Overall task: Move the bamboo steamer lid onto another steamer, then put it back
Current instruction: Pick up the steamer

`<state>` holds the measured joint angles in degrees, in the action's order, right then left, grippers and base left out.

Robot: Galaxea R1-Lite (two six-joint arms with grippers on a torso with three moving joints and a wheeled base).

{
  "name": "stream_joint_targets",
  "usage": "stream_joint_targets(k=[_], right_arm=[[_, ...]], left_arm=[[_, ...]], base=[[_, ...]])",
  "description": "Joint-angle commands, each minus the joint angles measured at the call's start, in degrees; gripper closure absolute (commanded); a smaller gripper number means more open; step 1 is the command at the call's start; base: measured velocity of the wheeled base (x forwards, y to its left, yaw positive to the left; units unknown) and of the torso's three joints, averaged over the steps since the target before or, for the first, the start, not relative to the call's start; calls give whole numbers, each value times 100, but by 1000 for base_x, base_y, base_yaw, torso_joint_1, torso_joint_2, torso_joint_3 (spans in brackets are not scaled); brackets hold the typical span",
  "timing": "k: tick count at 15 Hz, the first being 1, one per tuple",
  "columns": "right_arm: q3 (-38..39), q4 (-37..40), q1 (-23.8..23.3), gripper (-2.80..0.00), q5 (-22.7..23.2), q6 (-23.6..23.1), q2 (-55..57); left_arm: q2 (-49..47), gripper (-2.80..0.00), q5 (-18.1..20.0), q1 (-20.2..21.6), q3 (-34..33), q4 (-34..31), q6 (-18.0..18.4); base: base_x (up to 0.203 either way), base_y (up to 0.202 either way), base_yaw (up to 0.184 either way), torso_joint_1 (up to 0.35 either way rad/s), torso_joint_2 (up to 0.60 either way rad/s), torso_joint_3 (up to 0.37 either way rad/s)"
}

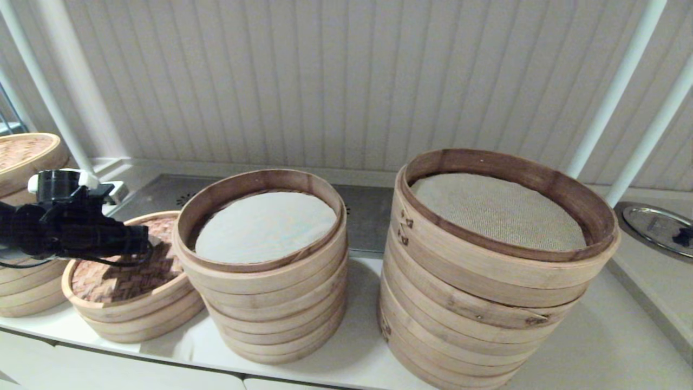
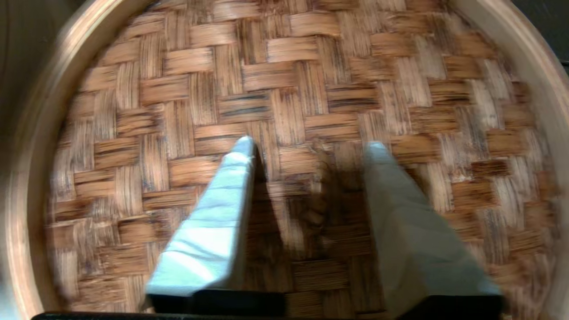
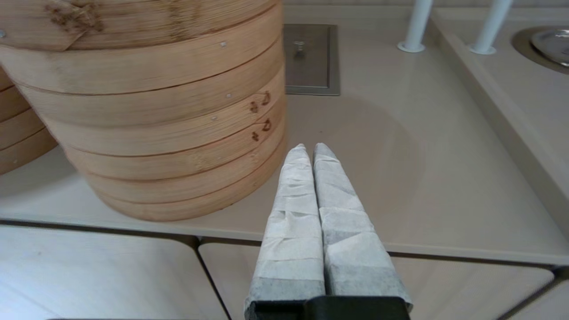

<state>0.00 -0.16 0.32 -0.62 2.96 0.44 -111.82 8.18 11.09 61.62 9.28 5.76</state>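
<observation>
The bamboo steamer lid (image 1: 116, 279), reddish-brown woven with a pale rim, lies on a low two-ring steamer at the left of the counter. My left gripper (image 1: 142, 242) hovers just over it. In the left wrist view this gripper (image 2: 310, 144) is open, its fingers pointing down at the lid (image 2: 289, 89) on either side of the small loop handle (image 2: 318, 178), without closing on it. The other steamer (image 1: 265, 281), a medium stack with a white liner, stands uncovered right beside the lid. My right gripper (image 3: 311, 146) is shut and empty, low at the counter's front edge.
A wider, taller stack (image 1: 487, 303) with a beige mesh liner stands to the right, close beside my right gripper (image 3: 155, 111). Another lidded stack (image 1: 27, 157) is at the far left. A metal lid (image 1: 655, 225) and white poles (image 1: 617, 86) are at the right.
</observation>
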Motion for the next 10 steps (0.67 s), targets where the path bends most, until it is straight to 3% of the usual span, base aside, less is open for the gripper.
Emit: stream_joint_targets(k=[1,10], right_arm=[[9,-2,4,0,1,2,0],[9,-2,4,0,1,2,0]], left_arm=[[12,0,-1,7,8,-4,-22],[-30,0,8,7,25,64,-120]], base=[[0,0,0,0,0,0],[0,0,0,0,0,0]])
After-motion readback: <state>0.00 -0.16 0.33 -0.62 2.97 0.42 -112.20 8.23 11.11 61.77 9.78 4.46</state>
